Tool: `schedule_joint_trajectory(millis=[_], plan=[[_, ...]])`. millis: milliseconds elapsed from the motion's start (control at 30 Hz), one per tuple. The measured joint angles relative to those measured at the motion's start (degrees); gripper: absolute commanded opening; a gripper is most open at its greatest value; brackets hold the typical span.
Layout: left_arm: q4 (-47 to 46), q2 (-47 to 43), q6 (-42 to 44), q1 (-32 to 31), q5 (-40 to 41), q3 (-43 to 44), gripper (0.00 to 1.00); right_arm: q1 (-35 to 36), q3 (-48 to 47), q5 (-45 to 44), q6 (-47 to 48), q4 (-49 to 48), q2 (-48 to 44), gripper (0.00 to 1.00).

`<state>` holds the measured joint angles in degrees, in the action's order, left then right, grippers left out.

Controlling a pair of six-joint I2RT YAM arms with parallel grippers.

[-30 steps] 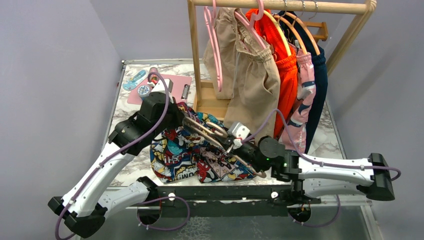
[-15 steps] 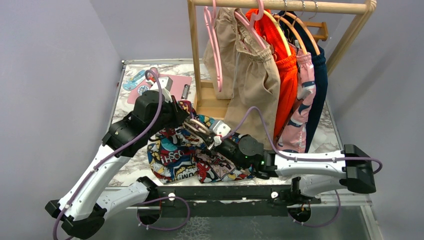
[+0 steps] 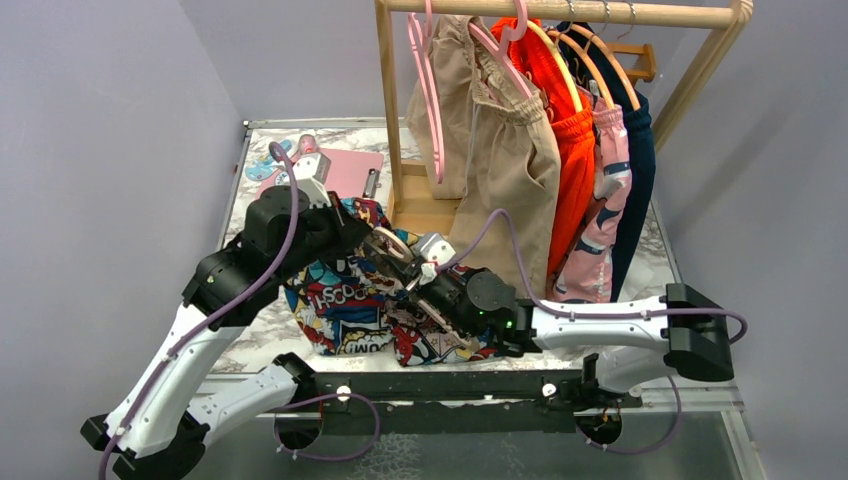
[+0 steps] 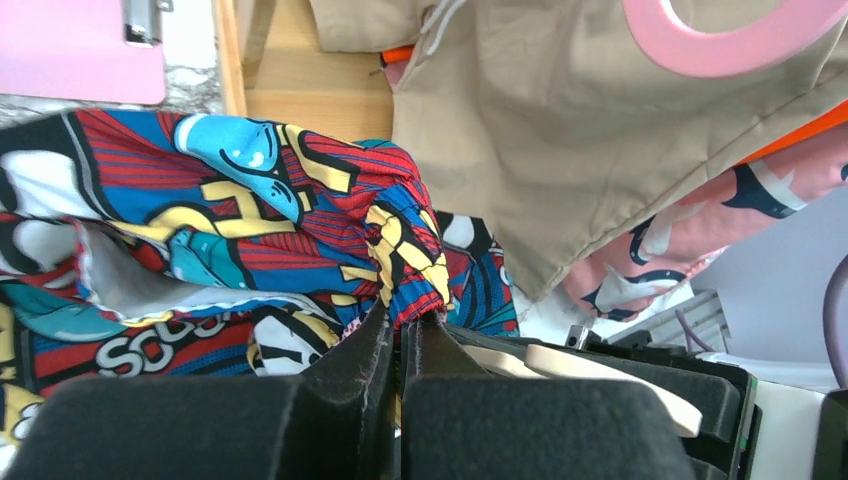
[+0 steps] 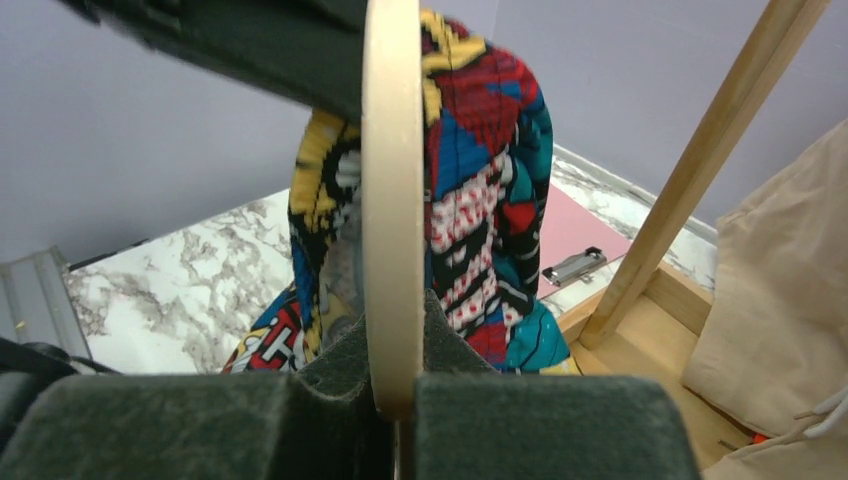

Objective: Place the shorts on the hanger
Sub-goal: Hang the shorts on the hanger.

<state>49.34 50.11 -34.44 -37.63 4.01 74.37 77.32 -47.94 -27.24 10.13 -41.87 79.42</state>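
Observation:
The comic-print shorts [image 3: 340, 310] lie bunched on the marble table between both arms. My left gripper [image 3: 358, 240] is shut on a fold of the shorts' edge [image 4: 415, 270] and lifts it. The pinch shows at its fingertips in the left wrist view [image 4: 405, 318]. My right gripper [image 3: 425, 290] is shut on the cream hanger [image 5: 392, 180], whose slim bar runs straight up from between the jaws [image 5: 393, 310]. The raised fabric [image 5: 480, 150] hangs just behind and beside the bar. Part of the hanger [image 4: 600, 375] shows right of the left fingers.
A wooden rack [image 3: 560, 12] stands at the back with beige shorts [image 3: 510, 170], an orange garment [image 3: 570, 130] and other clothes on pink, yellow and tan hangers [image 3: 425, 90]. A pink clipboard [image 3: 345, 170] lies at the far left. Purple walls close in both sides.
The left gripper has risen and the right one has shifted left. The right gripper carried the hanger in closer to the left gripper, and the shorts were dragged left with the lifted fold.

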Motion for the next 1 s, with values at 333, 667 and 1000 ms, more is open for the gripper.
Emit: schedule_joint_trajectory(millis=[333,667,1000], plan=[[2.2,-0.8,0.9,0.0,9.4,5.1,0.00,0.0,5.4,5.7,-1.7,11.7,-18.9,0.01],[2.8,0.5,0.7,0.0,11.7,5.1,0.00,0.0,6.7,6.7,-1.1,15.0,-26.4,0.01],[3.9,3.0,0.7,0.0,14.5,9.6,0.00,0.0,5.1,8.9,1.4,23.2,-22.5,0.01]])
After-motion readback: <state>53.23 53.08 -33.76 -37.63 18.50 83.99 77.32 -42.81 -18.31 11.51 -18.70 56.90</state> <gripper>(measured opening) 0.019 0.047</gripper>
